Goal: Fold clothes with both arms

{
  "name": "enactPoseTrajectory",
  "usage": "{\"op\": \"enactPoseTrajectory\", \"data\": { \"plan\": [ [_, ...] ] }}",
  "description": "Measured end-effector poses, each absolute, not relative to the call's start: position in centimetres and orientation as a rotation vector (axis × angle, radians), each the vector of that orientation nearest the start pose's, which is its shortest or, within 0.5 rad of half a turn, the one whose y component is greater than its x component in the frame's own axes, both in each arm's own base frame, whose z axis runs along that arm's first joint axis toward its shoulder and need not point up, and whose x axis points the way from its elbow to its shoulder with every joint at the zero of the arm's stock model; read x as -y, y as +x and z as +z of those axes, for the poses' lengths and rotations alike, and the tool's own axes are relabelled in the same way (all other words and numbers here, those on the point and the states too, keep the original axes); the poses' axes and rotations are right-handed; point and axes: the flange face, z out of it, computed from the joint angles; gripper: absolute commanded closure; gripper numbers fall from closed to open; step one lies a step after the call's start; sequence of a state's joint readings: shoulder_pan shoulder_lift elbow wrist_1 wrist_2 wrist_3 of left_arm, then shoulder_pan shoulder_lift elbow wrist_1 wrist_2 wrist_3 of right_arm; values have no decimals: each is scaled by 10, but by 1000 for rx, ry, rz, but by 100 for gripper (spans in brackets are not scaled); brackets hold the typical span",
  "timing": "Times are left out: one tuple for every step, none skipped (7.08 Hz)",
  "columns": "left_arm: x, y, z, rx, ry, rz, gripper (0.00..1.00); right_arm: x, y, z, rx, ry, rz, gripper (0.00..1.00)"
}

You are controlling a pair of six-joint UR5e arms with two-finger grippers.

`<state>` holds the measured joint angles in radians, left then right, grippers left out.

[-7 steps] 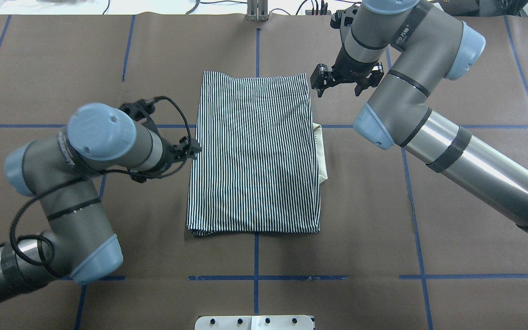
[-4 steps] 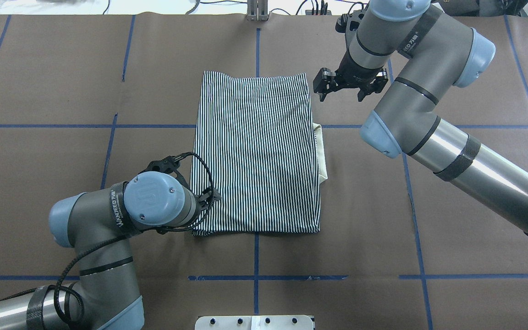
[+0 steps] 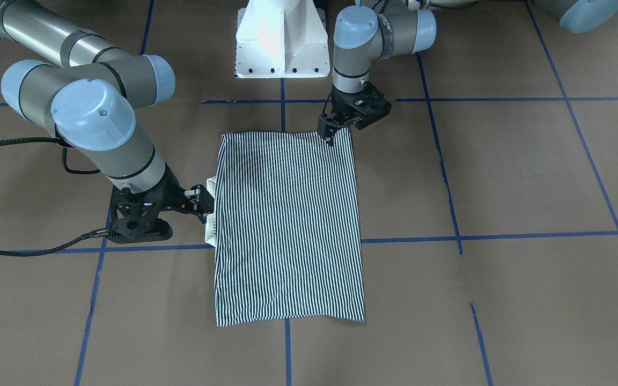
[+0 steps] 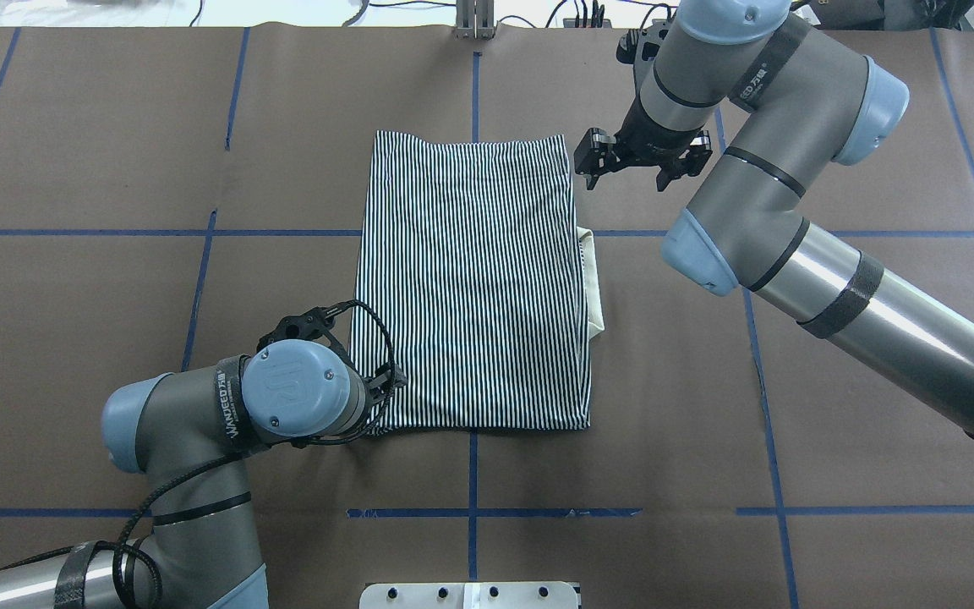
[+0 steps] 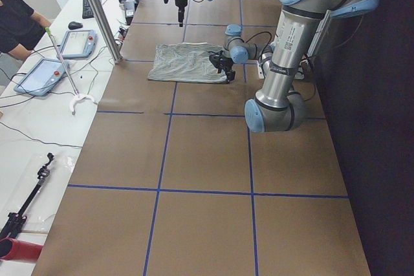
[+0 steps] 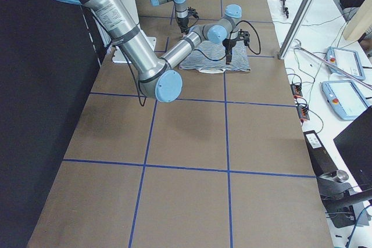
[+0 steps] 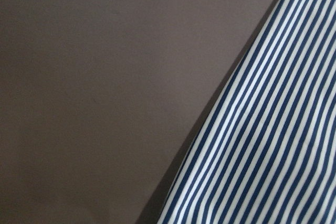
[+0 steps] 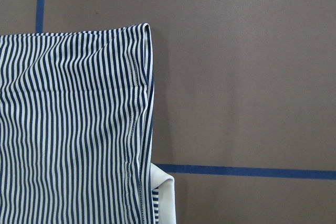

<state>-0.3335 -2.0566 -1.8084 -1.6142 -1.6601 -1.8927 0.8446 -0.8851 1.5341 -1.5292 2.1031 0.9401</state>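
Observation:
The striped polo shirt (image 4: 470,279) (image 3: 287,225) lies folded into a flat rectangle at the table's middle. Its cream collar (image 4: 594,288) (image 3: 211,225) pokes out from the right edge. My left gripper (image 4: 394,378) (image 3: 331,134) is low at the shirt's near-left corner, looks open, and one fingertip touches the cloth edge. The left wrist view shows only that shirt edge (image 7: 273,145) and bare table. My right gripper (image 4: 632,165) (image 3: 205,205) hangs open above the table beside the right edge, holding nothing. The right wrist view looks down on the shirt's far-right corner (image 8: 68,129) and the collar (image 8: 164,203).
Brown paper with blue tape lines (image 4: 474,512) covers the table. The white pedestal base (image 3: 279,43) stands behind the shirt on the robot's side. An aluminium post (image 5: 97,11), tablets (image 5: 45,75) and a seated person (image 5: 16,21) are along the far side.
The left arm swung back along the shirt's left edge, taking its gripper from mid-edge to the near-left corner. The right gripper only shifted slightly by the far-right corner.

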Motion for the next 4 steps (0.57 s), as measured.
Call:
{"op": "enactPoseTrajectory", "data": {
  "plan": [
    [324, 558, 281, -777, -82, -588, 35, 588, -412, 257, 842, 75, 17, 0],
    [324, 558, 281, -777, -84, -591, 59, 588, -412, 257, 843, 76, 16, 0],
    [324, 558, 280, -779, -86, -598, 74, 588, -412, 258, 842, 76, 16, 0],
    [324, 559, 279, -781, -88, -600, 90, 588, -412, 259, 841, 76, 15, 0]
  ]
}}
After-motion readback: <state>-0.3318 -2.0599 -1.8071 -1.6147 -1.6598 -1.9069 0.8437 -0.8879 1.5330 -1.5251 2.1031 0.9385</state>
